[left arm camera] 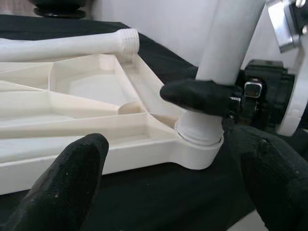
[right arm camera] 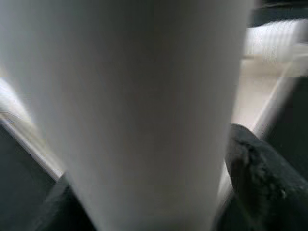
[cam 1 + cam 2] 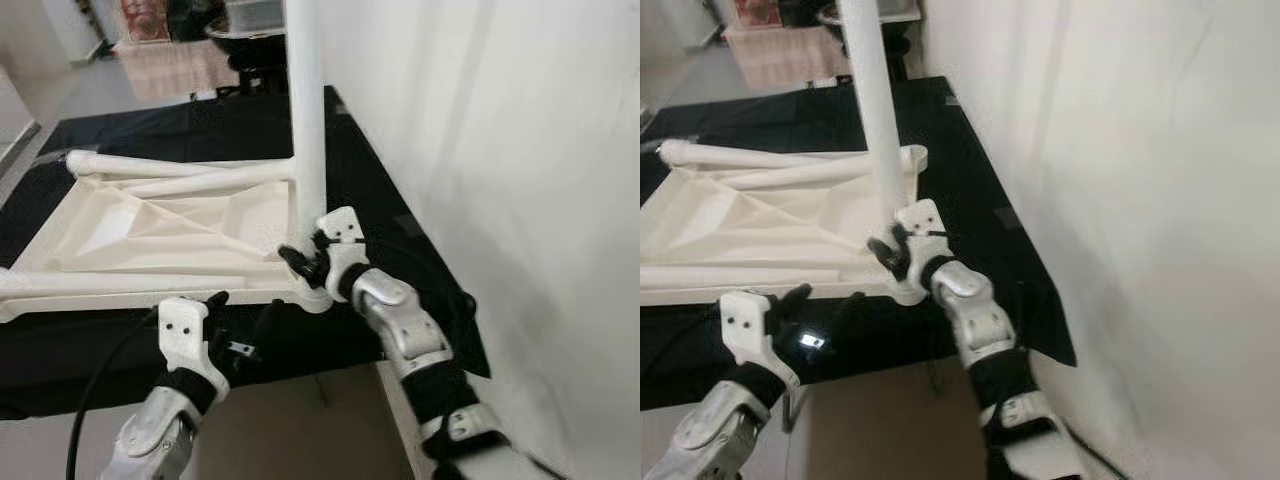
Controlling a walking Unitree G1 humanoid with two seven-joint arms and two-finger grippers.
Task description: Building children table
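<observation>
- The white table top (image 3: pixel 150 235) lies upside down on a black cloth (image 3: pixel 380 190), next to a white wall (image 3: pixel 520 150).
- One white leg (image 3: pixel 305 110) stands straight up in the near corner socket (image 1: pixel 199 147).
- The right gripper (image 3: pixel 305 262) is closed around that leg, low down.
- The left gripper (image 3: pixel 235 325) is open, just in front of the table's edge, holding nothing.
- More legs (image 3: pixel 150 165) lie flat on the top.

The upright table leg (image 3: pixel 305 100) runs off the top edge, so its upper end is unseen. Up close it is a pale blur (image 2: pixel 144 110). The right pincer (image 3: pixel 305 262) seems clamped round its base, its far finger hidden.
</observation>
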